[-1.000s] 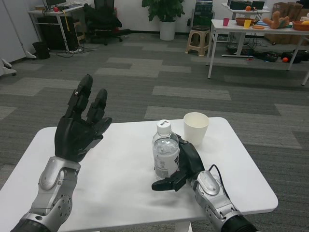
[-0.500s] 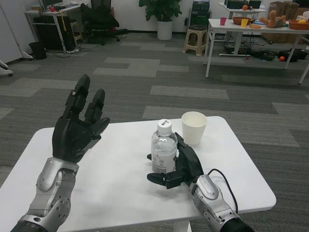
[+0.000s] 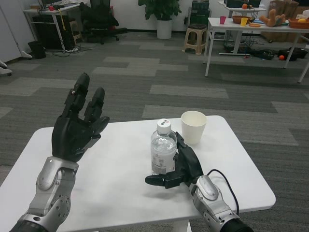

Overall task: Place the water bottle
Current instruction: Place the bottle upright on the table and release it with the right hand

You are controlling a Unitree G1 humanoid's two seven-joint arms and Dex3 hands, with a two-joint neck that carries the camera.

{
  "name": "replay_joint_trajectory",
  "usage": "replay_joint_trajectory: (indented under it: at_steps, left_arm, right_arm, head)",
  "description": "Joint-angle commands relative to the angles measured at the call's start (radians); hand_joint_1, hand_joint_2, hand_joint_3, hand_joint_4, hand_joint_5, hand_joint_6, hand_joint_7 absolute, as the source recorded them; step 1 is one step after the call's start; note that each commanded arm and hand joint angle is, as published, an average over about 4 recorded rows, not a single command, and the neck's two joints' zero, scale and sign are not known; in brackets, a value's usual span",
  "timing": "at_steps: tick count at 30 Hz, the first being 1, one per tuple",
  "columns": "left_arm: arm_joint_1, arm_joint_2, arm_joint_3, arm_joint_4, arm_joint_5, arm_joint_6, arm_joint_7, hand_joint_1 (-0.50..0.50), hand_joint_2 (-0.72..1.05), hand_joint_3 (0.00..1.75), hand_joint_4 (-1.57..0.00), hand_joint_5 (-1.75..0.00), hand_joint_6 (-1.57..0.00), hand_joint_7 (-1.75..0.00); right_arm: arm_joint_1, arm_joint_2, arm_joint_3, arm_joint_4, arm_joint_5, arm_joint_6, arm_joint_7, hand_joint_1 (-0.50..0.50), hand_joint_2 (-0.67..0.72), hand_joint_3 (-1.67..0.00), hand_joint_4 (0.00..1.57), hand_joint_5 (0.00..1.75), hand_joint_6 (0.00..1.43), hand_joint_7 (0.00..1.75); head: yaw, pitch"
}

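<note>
A clear water bottle (image 3: pixel 163 150) with a white cap stands upright on the white table (image 3: pixel 120 183), near its middle. My right hand (image 3: pixel 183 166) sits right beside the bottle on its right. Its thumb lies stretched out along the table in front of the bottle's base, its fingers reach up behind the bottle, and the grasp looks loosened. My left hand (image 3: pixel 76 128) is raised above the table's left part, fingers spread and pointing up, holding nothing.
A white paper cup (image 3: pixel 194 126) stands just behind and to the right of the bottle, close to my right hand. Beyond the table lie grey carpet, a second white table (image 3: pixel 251 26) with objects, a stool and a plant.
The right thumb has stretched further left in front of the bottle, and the fingers seen around its far side have drawn back. The bottle stays upright. The camera has shifted slightly.
</note>
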Motion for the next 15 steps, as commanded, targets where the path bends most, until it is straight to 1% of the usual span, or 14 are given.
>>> replay_joint_trajectory:
  at_steps: [1, 2, 4, 6, 10, 15]
  left_arm:
    - [0.015, 0.01, -0.001, -0.018, 0.007, -0.006, 0.003, -0.5, 0.87, 0.09, 0.0, 0.0, 0.0, 0.0]
    - [0.017, 0.011, 0.0, -0.019, 0.007, -0.006, 0.003, -0.5, 0.87, 0.09, 0.0, 0.0, 0.0, 0.0]
    - [0.018, 0.012, 0.001, -0.02, 0.007, -0.006, 0.003, -0.5, 0.87, 0.09, 0.0, 0.0, 0.0, 0.0]
    - [0.018, 0.013, 0.001, -0.019, 0.007, -0.006, 0.003, -0.5, 0.87, 0.09, 0.0, 0.0, 0.0, 0.0]
    - [0.015, 0.015, 0.001, -0.015, 0.004, -0.006, 0.003, -0.5, 0.87, 0.09, 0.0, 0.0, 0.0, 0.0]
    - [0.007, 0.015, 0.001, -0.008, 0.001, -0.006, 0.002, -0.5, 0.87, 0.09, 0.0, 0.0, 0.0, 0.0]
  right_arm:
    - [0.021, -0.005, 0.002, -0.014, 0.011, -0.012, 0.03, -0.38, 0.22, -0.24, 0.0, 0.0, 0.0, 0.1]
    - [0.022, -0.008, 0.004, -0.021, 0.014, -0.012, 0.041, -0.45, 0.31, -0.24, 0.0, 0.0, 0.0, 0.07]
    - [0.023, -0.015, 0.009, -0.032, 0.016, -0.012, 0.056, -0.46, 0.39, -0.24, 0.0, 0.0, 0.0, 0.02]
    - [0.023, -0.025, 0.016, -0.048, 0.016, -0.012, 0.059, -0.46, 0.46, -0.24, 0.0, 0.0, 0.0, 0.0]
    - [0.023, -0.043, 0.017, -0.09, 0.02, -0.01, 0.059, -0.42, 0.47, -0.24, 0.0, 0.0, 0.0, 0.0]
    - [0.023, -0.065, 0.009, -0.164, 0.042, 0.002, 0.059, -0.42, 0.47, -0.24, 0.0, 0.0, 0.0, 0.0]
  head:
    - [0.0, 0.004]
    - [0.0, 0.004]
    - [0.0, 0.004]
    - [0.001, 0.005]
    - [0.002, 0.008]
    - [0.0, 0.008]
